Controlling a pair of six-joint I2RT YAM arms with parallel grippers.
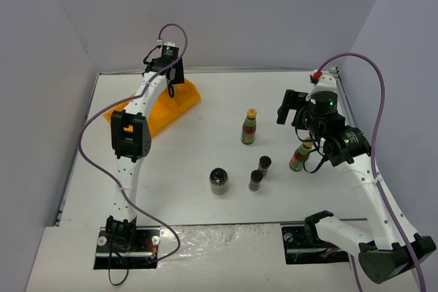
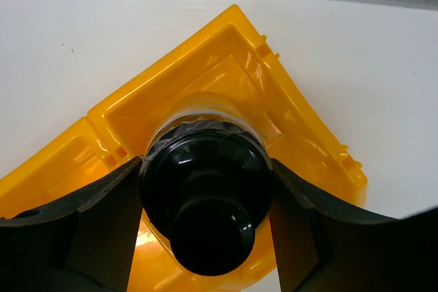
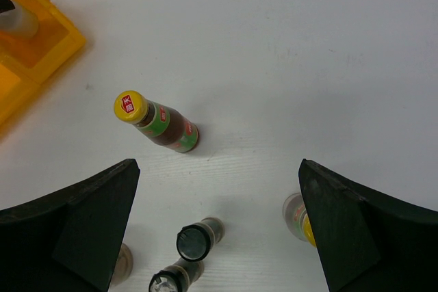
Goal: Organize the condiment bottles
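Note:
My left gripper [image 2: 205, 200] is shut on a wide black-lidded jar [image 2: 204, 182], holding it over the end compartment of the orange tray [image 2: 226, 52]. In the top view this gripper [image 1: 171, 80] is over the tray [image 1: 159, 115] at the back left. My right gripper [image 3: 217, 169] is open and empty above the table. Below it stand a yellow-capped sauce bottle [image 3: 164, 125] and two tiny spice jars [image 3: 196, 240] [image 3: 171, 280]. A second sauce bottle [image 3: 298, 218] is partly hidden by the right finger. The other wide jar [image 1: 219, 181] stands in front.
The loose bottles stand in a group at mid-right of the white table [image 1: 205, 141]. Grey walls close the back and both sides. The tray lies slanted near the back left corner. A purple cable loops beside each arm.

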